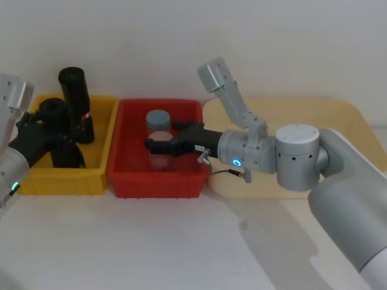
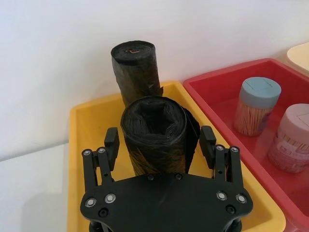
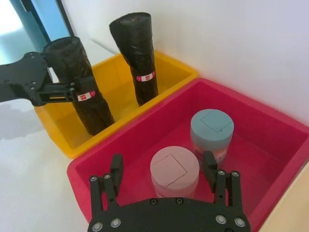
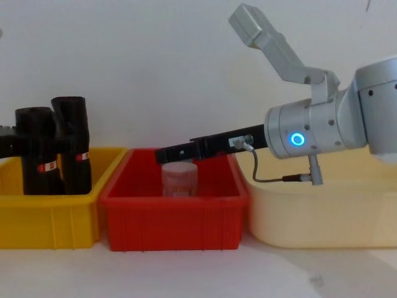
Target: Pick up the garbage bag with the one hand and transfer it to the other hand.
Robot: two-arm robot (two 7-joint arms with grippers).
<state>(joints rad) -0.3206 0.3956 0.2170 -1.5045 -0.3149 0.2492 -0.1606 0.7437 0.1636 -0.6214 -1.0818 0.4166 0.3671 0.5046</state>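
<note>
Left to right, a white table holds a yellow bin, a red bin and a large cream tray. Two black rolls stand upright in the yellow bin. The garbage bag, the nearer roll, stands between the spread fingers of the left gripper, which is open and close to its sides. The second roll stands just behind. The right gripper, open too, hovers over a pink-lidded jar in the red bin, beside a blue-lidded jar.
</note>
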